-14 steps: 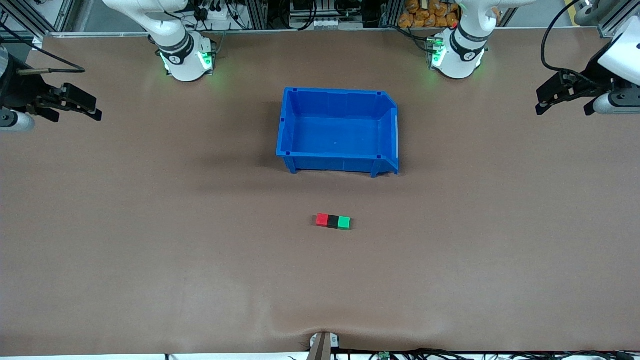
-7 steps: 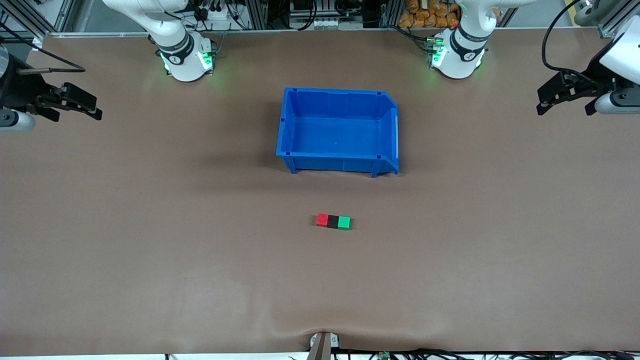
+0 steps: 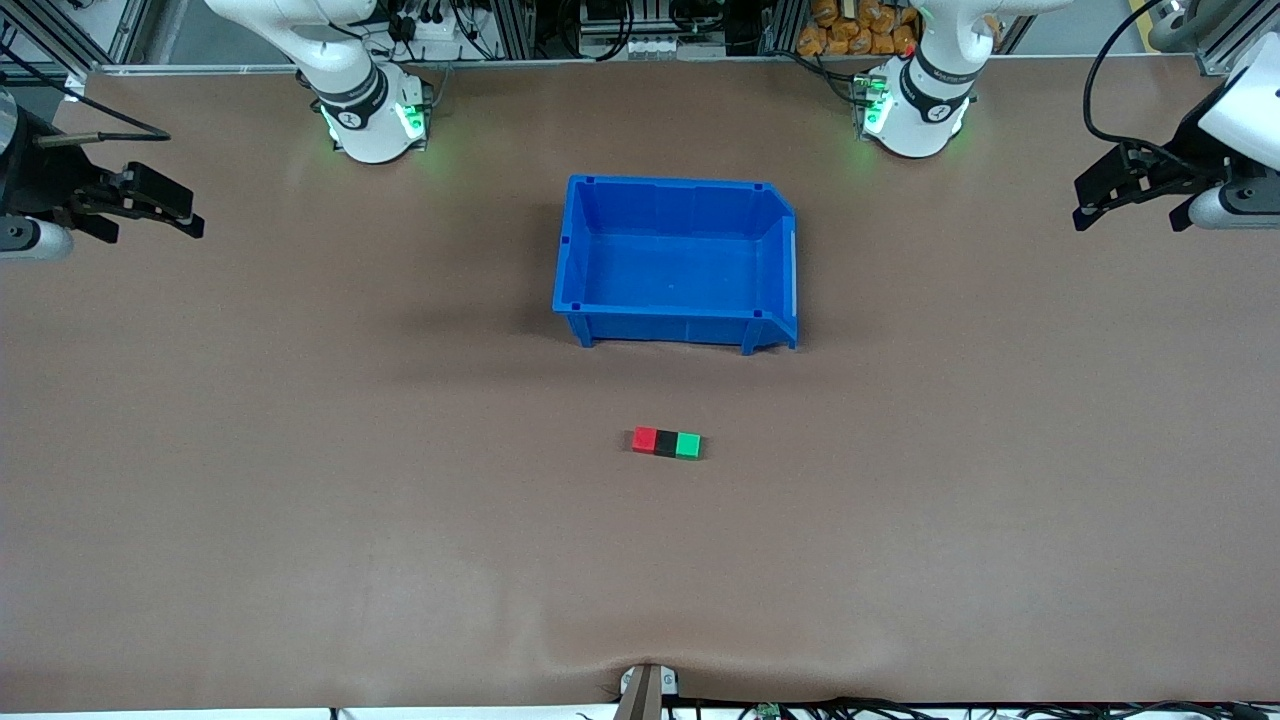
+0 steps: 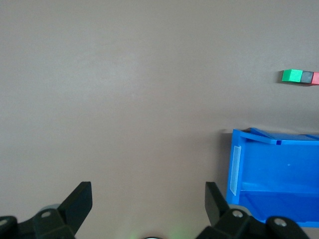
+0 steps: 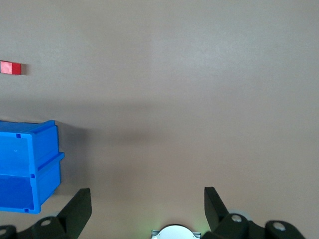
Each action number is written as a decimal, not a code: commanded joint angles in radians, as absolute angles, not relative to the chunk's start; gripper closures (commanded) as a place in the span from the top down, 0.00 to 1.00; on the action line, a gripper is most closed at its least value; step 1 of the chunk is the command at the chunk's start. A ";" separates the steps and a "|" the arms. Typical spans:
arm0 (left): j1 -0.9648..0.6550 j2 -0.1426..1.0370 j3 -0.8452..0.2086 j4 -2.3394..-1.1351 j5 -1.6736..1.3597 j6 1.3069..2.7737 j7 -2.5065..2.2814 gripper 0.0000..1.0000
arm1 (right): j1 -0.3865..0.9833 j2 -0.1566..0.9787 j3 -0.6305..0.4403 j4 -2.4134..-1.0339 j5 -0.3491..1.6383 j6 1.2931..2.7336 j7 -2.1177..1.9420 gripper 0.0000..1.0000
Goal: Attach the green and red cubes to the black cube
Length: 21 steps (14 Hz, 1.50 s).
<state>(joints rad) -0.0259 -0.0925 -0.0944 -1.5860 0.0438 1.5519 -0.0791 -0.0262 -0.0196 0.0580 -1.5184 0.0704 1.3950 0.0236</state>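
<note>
The red cube, black cube and green cube lie touching in one row on the table, black in the middle, nearer the front camera than the blue bin. The left wrist view shows the green cube, black cube and a sliver of the red cube. The right wrist view shows only the red cube. My left gripper is open and empty, raised over the left arm's end of the table. My right gripper is open and empty over the right arm's end.
An empty blue bin stands mid-table between the cubes and the arm bases; it also shows in the left wrist view and the right wrist view. A small clamp sits at the table's near edge.
</note>
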 commanded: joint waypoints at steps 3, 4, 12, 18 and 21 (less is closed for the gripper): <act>-0.028 -0.094 -0.100 -1.585 0.060 1.557 -0.094 1.00 | -0.044 -0.057 0.066 -1.555 0.057 1.397 0.002 1.00; -0.029 -0.094 -0.100 -1.583 0.060 1.557 -0.094 1.00 | -0.043 -0.057 0.066 -1.555 0.058 1.397 0.002 1.00; -0.028 -0.098 -0.100 -1.585 0.060 1.549 -0.092 1.00 | -0.038 -0.057 0.061 -1.557 0.057 1.396 0.003 1.00; -0.021 -0.101 -0.097 -1.583 0.058 1.546 -0.075 1.00 | -0.038 -0.057 0.060 -1.557 0.057 1.394 0.003 1.00; -0.021 -0.100 -0.091 -1.582 0.060 1.546 -0.078 1.00 | -0.040 -0.057 0.060 -1.555 0.057 1.390 0.003 1.00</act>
<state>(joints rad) -0.0246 -0.0907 -0.0905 -1.5861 0.0438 1.5519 -0.0790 -0.0262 -0.0198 0.0535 -1.5189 0.0701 1.3876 0.0190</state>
